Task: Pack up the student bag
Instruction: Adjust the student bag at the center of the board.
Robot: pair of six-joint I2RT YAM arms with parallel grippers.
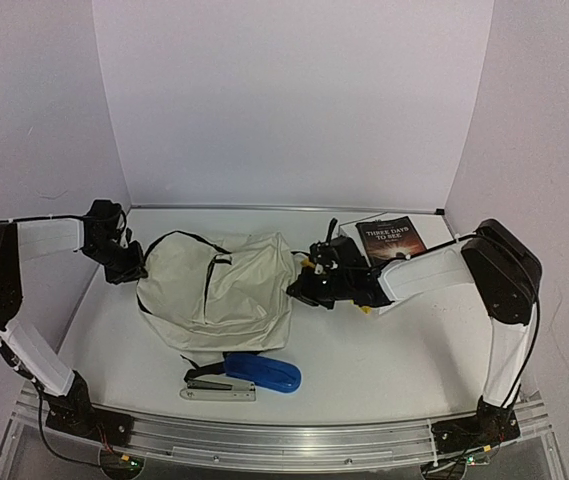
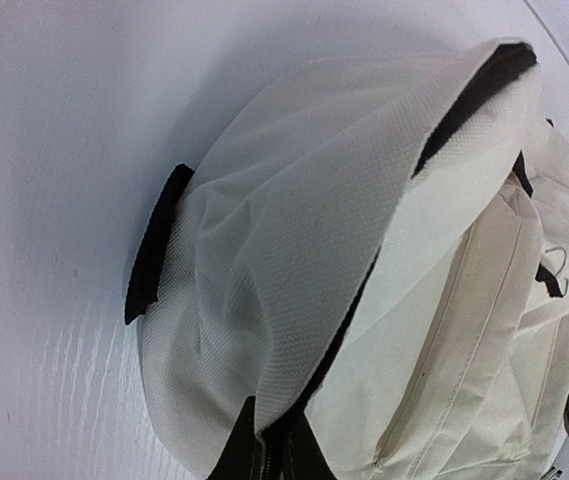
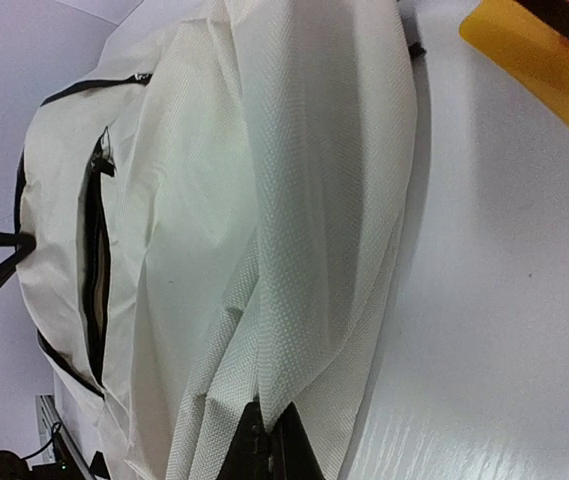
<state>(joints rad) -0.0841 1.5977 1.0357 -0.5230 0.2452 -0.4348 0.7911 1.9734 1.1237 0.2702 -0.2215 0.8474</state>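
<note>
The student bag (image 1: 219, 285), a cream fabric backpack with black zippers, lies in the middle of the table. My left gripper (image 1: 132, 268) is shut on a fold of the bag's cloth at its left end; the left wrist view shows the bag (image 2: 294, 260) pinched between the black fingertips (image 2: 234, 450). My right gripper (image 1: 302, 285) is shut on the bag's cloth at its right end; the right wrist view shows the bag (image 3: 264, 220) pinched in the black fingertips (image 3: 249, 455).
A dark book (image 1: 392, 240) lies behind the right arm at the back right. A grey stapler and a blue case lie in front of the bag. A yellow object (image 3: 534, 60) shows at the right wrist view's top corner.
</note>
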